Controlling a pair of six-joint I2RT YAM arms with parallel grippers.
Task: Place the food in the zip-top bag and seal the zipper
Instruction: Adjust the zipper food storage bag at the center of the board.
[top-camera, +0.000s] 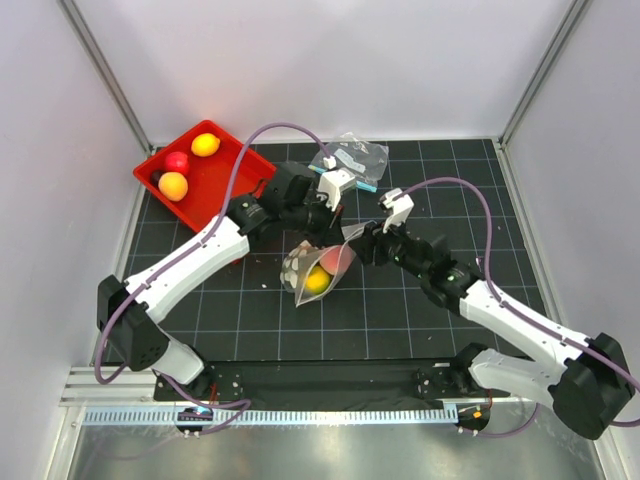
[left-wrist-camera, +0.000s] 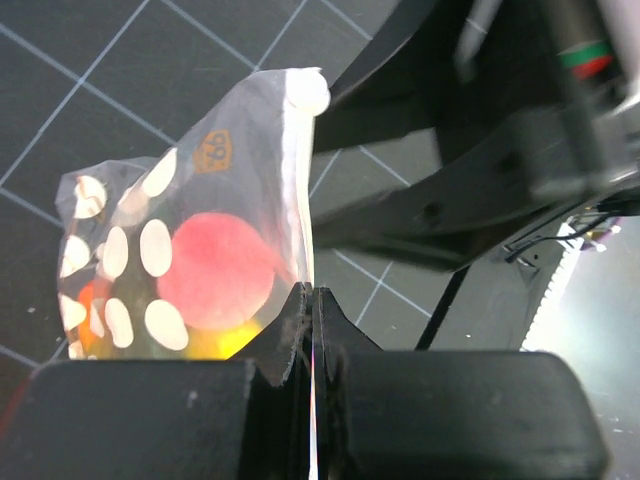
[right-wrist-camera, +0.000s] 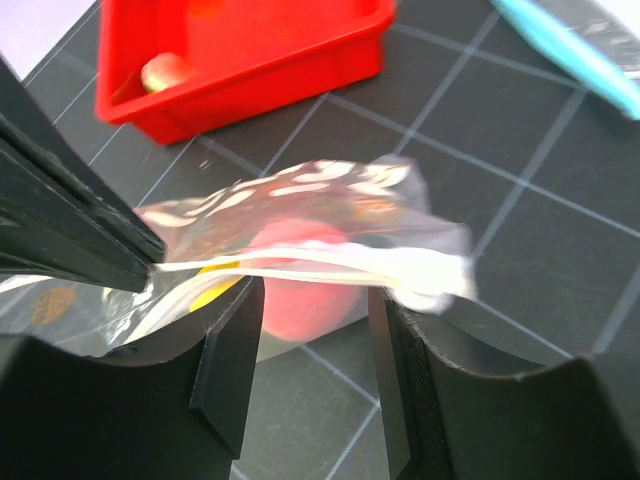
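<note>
Two grippers: left gripper (left-wrist-camera: 312, 305) in from 10 o'clock, right gripper (right-wrist-camera: 315, 300) in from 4 o'clock, tips near each other at the top edge of the zip-top bag (top-camera: 300, 262).
Left jaws: pressed together on the zipper (right-wrist-camera: 350, 262), strip pinched flat between the tips.
Right jaws: about half open, clamped on nothing; strip lying across the gap at the tips.
Bag place: mid-mat, hung from the held strip, body slumped toward 7 o'clock.
Food inside: pink-red piece (left-wrist-camera: 215, 270) and yellow piece (top-camera: 318, 281), low in the pouch.
Food outside: yellow fruit (top-camera: 205, 145), red fruit (top-camera: 177, 162) and orange fruit (top-camera: 172, 186) in the red tray (top-camera: 215, 192), at 10 o'clock of the bag.
Edges: free end of the strip crumpled; seal along its length impossible to tell; tray's near corner just beside the left wrist.
Open room: bare mat (top-camera: 250, 310) at 6 to 8 o'clock of the bag, between the arm bases; more toward 2 o'clock.
Materials: bag clear and crinkly with white round dots; fruits glossy and rounded; tray smooth hard plastic, square with low walls; fingers matt black.
Smaller pouch (top-camera: 350, 158): at 12 o'clock, clear, teal strip, white label, well apart from the bag.
Surface: black mat, thin pale grid.
Room: white walls (top-camera: 400, 70) on three sides; ridged silver rail (top-camera: 300, 415) at the 6 o'clock edge.
</note>
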